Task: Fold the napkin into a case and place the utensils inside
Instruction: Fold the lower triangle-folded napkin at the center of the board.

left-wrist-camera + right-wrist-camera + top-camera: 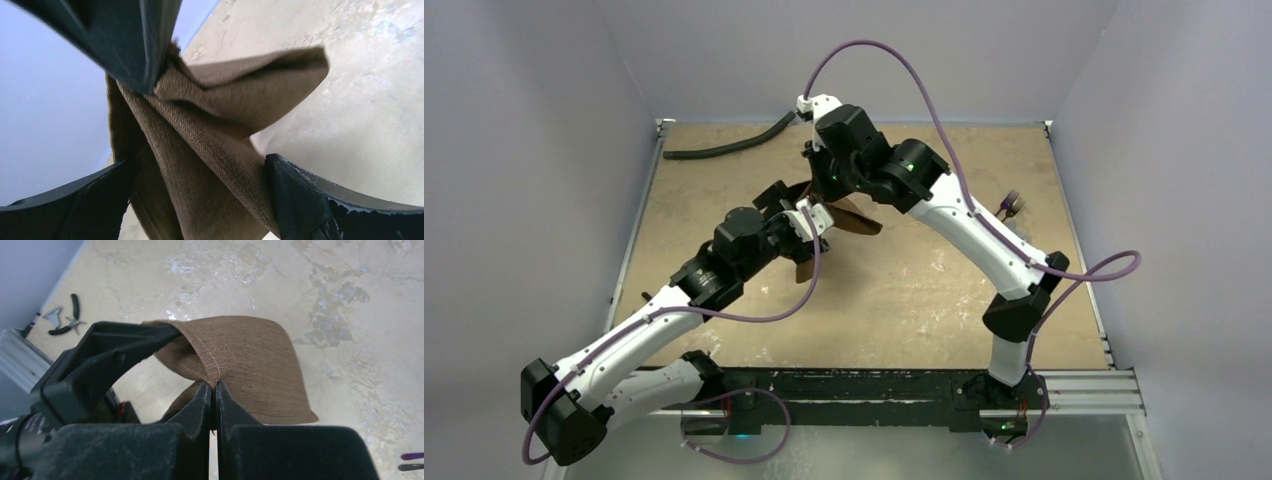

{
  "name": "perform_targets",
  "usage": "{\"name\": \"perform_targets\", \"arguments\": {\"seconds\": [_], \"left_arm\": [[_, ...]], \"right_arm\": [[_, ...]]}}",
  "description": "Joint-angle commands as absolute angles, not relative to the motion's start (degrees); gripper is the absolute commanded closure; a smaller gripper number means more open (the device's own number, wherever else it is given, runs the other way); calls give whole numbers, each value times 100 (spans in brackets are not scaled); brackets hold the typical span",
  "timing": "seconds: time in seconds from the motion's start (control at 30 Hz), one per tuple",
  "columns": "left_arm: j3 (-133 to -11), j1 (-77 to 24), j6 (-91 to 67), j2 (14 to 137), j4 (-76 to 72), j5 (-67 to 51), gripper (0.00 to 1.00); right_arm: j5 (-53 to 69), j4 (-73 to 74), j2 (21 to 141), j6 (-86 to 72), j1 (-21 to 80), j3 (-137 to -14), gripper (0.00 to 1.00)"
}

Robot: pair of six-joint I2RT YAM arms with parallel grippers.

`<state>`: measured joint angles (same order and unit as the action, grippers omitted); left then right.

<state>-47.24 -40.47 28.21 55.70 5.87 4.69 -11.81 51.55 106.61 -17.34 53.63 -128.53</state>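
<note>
Where the tan table (904, 300) reaches its far-left corner, first entry: one black curved hose (724, 148), lying flat, well apart from everything else.

Arms: two, white and black, each trailing one purple cable (889, 60).

Left gripper (197, 164): one. Its two fingers (320, 200) stand apart, and cloth runs between them, touching both inner edges. Whether they press it cannot be told. Pale lettering shows on its body in the right wrist view, too blurred to read.

Napkin (250, 355): one, plain brown woven cloth, held up above mid-table. It is bunched and twisted between the two grippers, with one free flap spreading out to the side.

Right gripper (214, 388): one, jaws closed to a slit on a stitched fold of the napkin, just beside the left gripper.

Utensils (1012, 203): a small cluster of slim dark pieces on the table near its right edge, well apart from the napkin. The count cannot be told from above. The right wrist view catches only two ends, one purple, one dark.

Sundries, right wrist view, at the table's edge: one pair of black-handled pliers (70, 315), with one small grey metal piece (51, 313) just beside it.
</note>
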Motion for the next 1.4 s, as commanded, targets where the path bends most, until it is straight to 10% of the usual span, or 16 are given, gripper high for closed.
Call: {"name": "perform_targets", "arguments": {"seconds": [0.0, 0.93, 1.1, 1.37], "left_arm": [[-4471, -4049, 3294, 5450, 317, 1023, 2], [-4598, -2620, 3376, 5043, 1328, -373, 3], [-4796, -2442, 3568, 5202, 1524, -752, 22], [-5167, -2241, 3655, 5176, 1686, -1041, 100]], "right_arm": [[-938, 4875, 10220, -1874, 5362, -12702, 100], [-368, 4921, 9543, -1388, 5379, -12121, 100], [-321, 4924, 9411, -1359, 5379, -11922, 100], [-169, 4973, 9164, -1321, 5372, -11398, 100]]}}
